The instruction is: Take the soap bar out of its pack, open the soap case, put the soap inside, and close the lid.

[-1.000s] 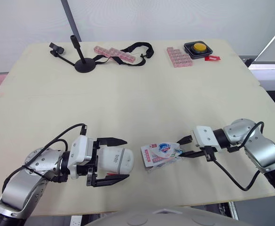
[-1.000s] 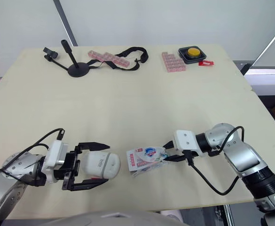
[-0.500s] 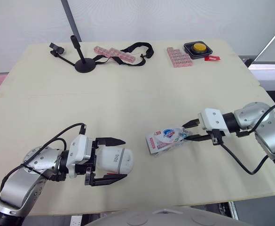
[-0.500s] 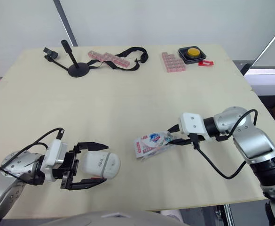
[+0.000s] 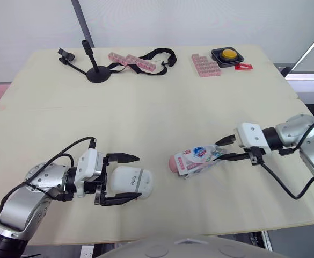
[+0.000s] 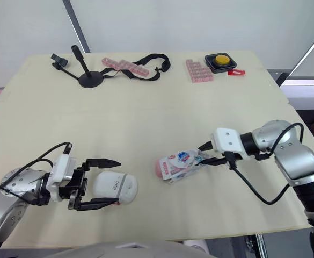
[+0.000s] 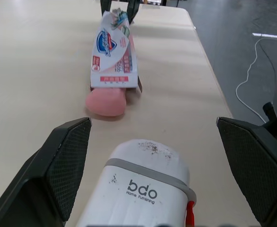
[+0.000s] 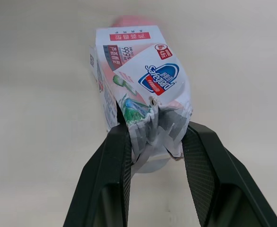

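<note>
**Soap poking from pack, case lying shut**

The pink soap [image 5: 174, 162] sticks out of the open end of its pack [image 5: 198, 158], its bare end resting on the table [image 5: 157, 113]. It lies near the near edge, a little right of the middle. The pack lies on its side with the blue logo up. Its crumpled far end is pinched between the two fingers [image 8: 113, 179] of the right gripper [image 5: 221, 153], which are clenched on the wrapper alone, not on the soap.

Just left of the soap, and apart from it, the white case [image 5: 130, 180] lies on its side near the near edge, with its lid shut. The left gripper [image 5: 137, 177] is released, its fingers [image 7: 69, 156] spread wide on either side of the case. In the left wrist view the pads stand clear of its sides.

Well apart, along the far edge, are a black stand [image 5: 95, 72] towards the left corner and a strip of pink blocks [image 5: 130, 61] with a black strap [image 5: 158, 54]. Towards the right corner are a second block of pink pieces [image 5: 204, 65] and a yellow button [image 5: 229, 54] in a black tray
</note>
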Robot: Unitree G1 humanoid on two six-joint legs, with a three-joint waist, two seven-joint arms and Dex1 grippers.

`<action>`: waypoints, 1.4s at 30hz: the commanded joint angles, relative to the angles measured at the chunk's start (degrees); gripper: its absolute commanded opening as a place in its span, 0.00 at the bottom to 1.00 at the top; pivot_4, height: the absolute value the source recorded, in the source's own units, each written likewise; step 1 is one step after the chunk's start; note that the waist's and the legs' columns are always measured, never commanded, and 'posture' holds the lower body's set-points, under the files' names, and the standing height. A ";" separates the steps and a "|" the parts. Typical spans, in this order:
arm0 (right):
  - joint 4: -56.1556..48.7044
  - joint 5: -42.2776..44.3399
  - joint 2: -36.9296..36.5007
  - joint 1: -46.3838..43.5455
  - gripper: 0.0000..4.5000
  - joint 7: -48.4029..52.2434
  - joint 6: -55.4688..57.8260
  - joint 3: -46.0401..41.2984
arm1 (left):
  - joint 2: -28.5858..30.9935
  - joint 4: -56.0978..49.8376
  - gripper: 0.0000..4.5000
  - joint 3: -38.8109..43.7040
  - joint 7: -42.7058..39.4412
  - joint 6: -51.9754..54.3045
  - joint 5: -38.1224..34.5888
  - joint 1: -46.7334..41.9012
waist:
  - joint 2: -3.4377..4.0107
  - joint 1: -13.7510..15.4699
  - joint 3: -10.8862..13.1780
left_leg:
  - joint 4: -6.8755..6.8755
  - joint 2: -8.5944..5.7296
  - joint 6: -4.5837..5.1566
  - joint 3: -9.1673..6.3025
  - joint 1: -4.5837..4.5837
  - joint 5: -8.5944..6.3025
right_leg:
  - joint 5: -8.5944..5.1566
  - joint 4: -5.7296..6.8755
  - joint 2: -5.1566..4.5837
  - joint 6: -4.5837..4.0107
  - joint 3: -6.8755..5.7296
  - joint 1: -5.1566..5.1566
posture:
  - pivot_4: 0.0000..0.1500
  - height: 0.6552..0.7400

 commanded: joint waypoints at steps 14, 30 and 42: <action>26.39 5.60 1.83 -3.58 0.36 -7.32 -1.66 -16.72 | 0.35 2.72 1.00 1.40 -0.95 -1.43 0.47 -3.15 | 0.04 0.48 -0.05 | 0.16 -0.01 0.04 0.00 -0.05 0.02 | 0.00 0.12 0.04 -0.01 0.01 0.01 | 1.00 1.00; 34.93 3.23 8.94 0.16 0.36 -26.37 -3.70 -23.08 | 0.64 1.51 1.00 3.52 1.24 -0.57 -0.36 -1.98 | 0.19 2.25 -0.10 | 0.18 -0.05 0.03 -0.01 -0.07 0.02 | 0.00 0.05 -0.02 -0.01 -0.02 0.02 | 1.00 1.00; 38.74 1.28 7.61 2.72 0.36 -23.00 -7.09 -21.74 | 0.48 0.91 1.00 3.43 1.58 -0.81 -0.06 -1.58 | 0.20 2.00 -0.10 | 0.18 -0.05 0.03 -0.01 -0.09 0.02 | 0.00 -0.13 -0.03 -0.01 -0.03 0.02 | 1.00 1.00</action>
